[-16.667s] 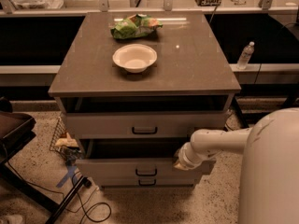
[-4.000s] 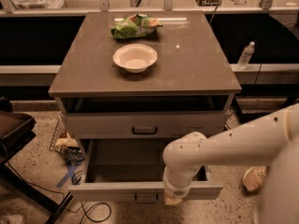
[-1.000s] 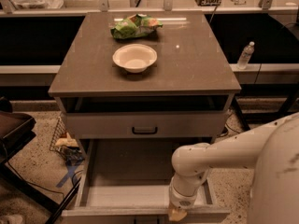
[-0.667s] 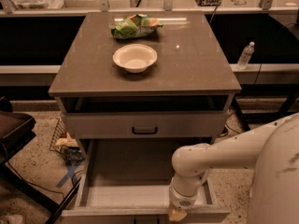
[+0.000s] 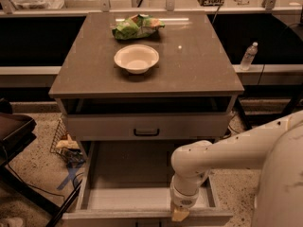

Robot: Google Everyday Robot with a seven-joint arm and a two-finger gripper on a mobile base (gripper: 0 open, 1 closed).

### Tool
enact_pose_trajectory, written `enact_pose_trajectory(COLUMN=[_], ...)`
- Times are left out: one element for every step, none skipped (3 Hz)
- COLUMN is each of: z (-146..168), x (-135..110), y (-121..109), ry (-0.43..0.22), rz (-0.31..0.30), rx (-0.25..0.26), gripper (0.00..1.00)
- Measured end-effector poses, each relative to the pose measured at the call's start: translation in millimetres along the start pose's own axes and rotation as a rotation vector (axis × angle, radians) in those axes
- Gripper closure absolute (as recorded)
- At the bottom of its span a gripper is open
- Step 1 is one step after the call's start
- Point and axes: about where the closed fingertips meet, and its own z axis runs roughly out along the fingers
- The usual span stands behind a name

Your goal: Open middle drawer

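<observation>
The gripper (image 5: 180,214) is seen at the front of the middle drawer (image 5: 135,174); its grip cannot be told. If pulled more, the drawer could be dropped.

The wide, shallow light-grey middle drawer (image 5: 128,174) now stands far out toward 6 o'clock with its long grey interior open to view. At first it is barely out, and four seconds ago it is only partway. The white robot arm (image 5: 213,157) no longer reaches in level from 3 o'clock and instead bends downward. The hand (image 5: 180,214) sits higher, at the drawer's front edge near 6 o'clock.
</observation>
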Motion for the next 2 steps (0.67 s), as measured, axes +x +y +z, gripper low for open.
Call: enact_pose_trajectory(z=[-34,-57], x=[-3,-2], y=[-22,-45], ry=[0.091,0.163], rz=[-0.026,-0.058], rx=[0.059,0.065], gripper=[0.74,1.0])
